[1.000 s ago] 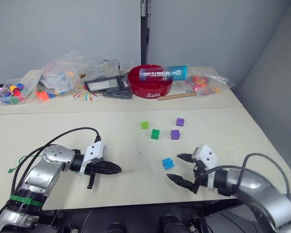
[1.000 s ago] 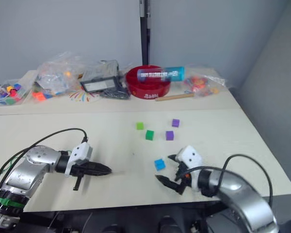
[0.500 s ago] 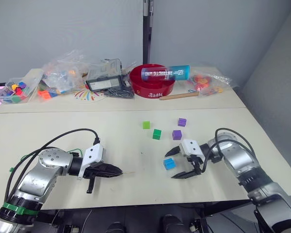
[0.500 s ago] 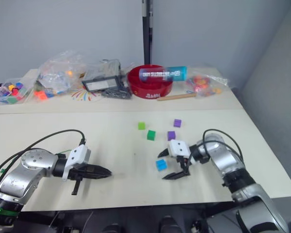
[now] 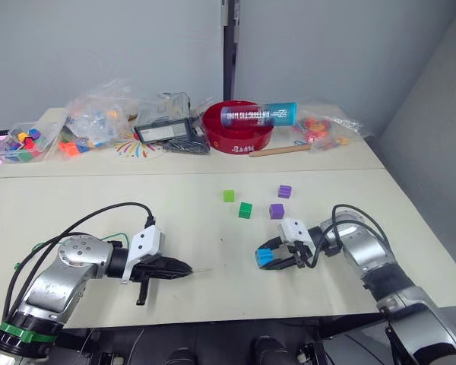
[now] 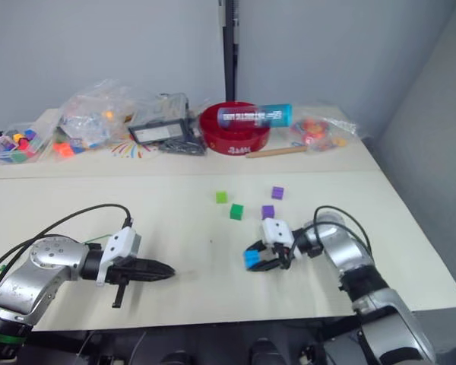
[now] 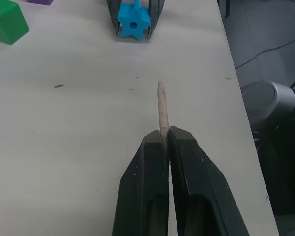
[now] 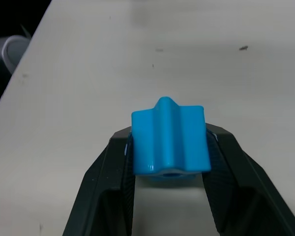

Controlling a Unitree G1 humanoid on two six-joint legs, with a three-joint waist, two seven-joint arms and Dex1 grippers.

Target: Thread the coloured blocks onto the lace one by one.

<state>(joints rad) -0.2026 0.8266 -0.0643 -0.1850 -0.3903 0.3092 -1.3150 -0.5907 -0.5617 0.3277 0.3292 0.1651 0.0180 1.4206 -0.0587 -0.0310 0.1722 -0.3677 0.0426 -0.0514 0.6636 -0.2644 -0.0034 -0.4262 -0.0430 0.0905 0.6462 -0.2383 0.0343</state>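
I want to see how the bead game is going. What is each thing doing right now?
Blue block: gripped in the right gripper, hole facing the lace.
Lace tip: pinched in the left gripper, pointing at the blue block.
Light green block, dark green block, two purple blocks: loose on the table, unthreaded.

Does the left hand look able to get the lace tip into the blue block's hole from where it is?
Probably yes. The left hand pinches the lace tip, which points roughly towards the blue block in the right hand; its hole faces the tip, with bare table between.
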